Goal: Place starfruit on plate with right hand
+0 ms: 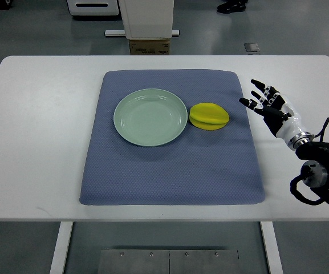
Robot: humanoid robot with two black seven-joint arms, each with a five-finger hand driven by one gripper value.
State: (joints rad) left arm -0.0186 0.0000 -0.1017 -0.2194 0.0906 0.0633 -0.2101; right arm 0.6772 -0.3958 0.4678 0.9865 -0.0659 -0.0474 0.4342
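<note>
A: Checking setup. Where's your starfruit (209,116)?

B: It lies on the blue mat (170,171), just beside the plate (150,117) at the plate's 3 o'clock. Close enough that I can't tell if they touch. Probably staged there so you only need a short carry leftward.

A: Anything in the plate?

B: Nothing. Pale green, sits upright on the mat, a bit toward 11 o'clock from mat centre. It's the only container in view.

A: Your right hand (265,103)?

B: Comes in from the right edge, over the white surface (39,142) just off the mat's right border, at the fruit's 3 o'clock. Near it, but apart. Fingers are spread wide, holding nothing, tips pointing toward 10 o'clock, past the fruit. That reads to me as a pre-reach pose.

A: Left hand?

B: Not visible at all.

A: Progress?

B: Barely begun, I'd say: fruit not yet gripped. You'd want to approach from its right side, since the plate rim blocks the left. The ridged shape may slip in the grip, so watch that.
</note>
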